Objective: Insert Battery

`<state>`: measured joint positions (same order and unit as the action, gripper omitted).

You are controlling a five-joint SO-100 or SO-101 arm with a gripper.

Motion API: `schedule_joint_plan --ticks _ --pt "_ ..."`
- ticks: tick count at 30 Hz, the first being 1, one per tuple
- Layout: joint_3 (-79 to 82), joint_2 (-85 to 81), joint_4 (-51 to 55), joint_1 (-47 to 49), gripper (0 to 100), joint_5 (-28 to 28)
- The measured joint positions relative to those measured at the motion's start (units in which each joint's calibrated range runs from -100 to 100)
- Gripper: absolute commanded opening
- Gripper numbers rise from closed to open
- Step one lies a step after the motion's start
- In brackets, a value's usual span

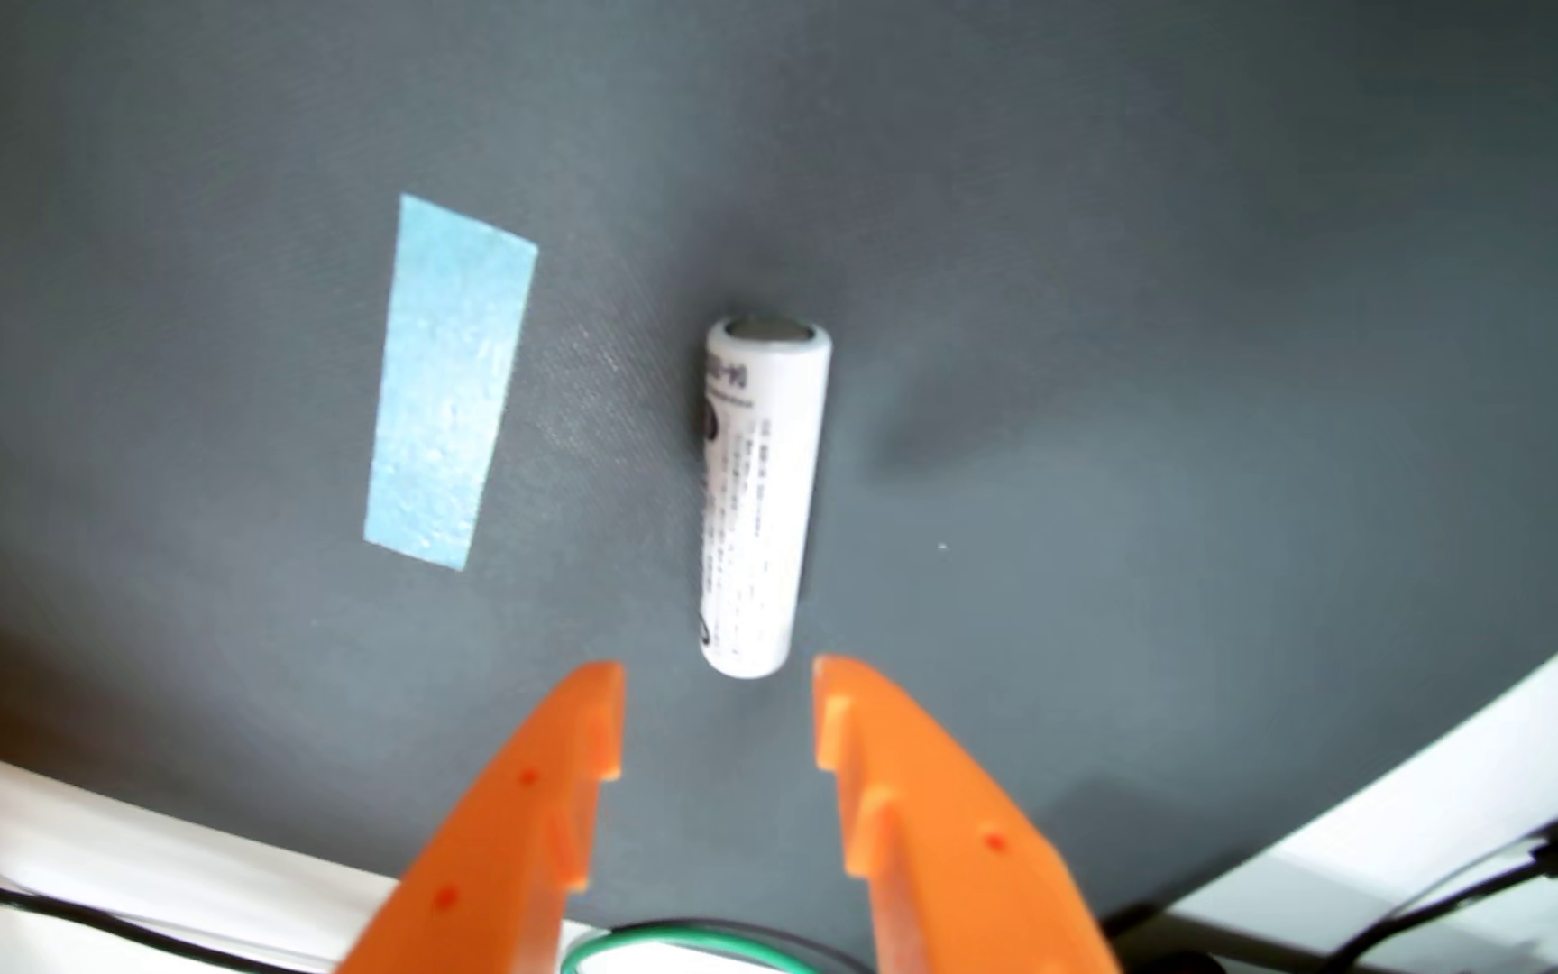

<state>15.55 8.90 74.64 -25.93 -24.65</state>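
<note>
In the wrist view, a green wire [700, 937] and black cables [1450, 890] ran along the white edging [101, 843] nearest the camera. The orange gripper [717, 670] entered from the bottom edge, its jaws spread apart and holding nothing. Just beyond its tips, the white cylindrical battery [761, 506] lay on its side on the dark grey worktop [1131, 281], lengthwise away from the gripper, its metal end cap on the far side. Left of the battery, apart from it, a strip of blue tape [449, 382] was stuck flat to the worktop.
</note>
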Motion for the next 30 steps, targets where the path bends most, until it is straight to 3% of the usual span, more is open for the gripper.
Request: schedule_joint_plan --ticks 11,17,30 --pt "-0.2 2.6 -0.1 -0.1 13 -1.5" --pt "-0.5 2.6 -0.1 -0.4 20 -2.8" --pt "-0.5 3.1 -3.9 -2.3 20 -3.0"
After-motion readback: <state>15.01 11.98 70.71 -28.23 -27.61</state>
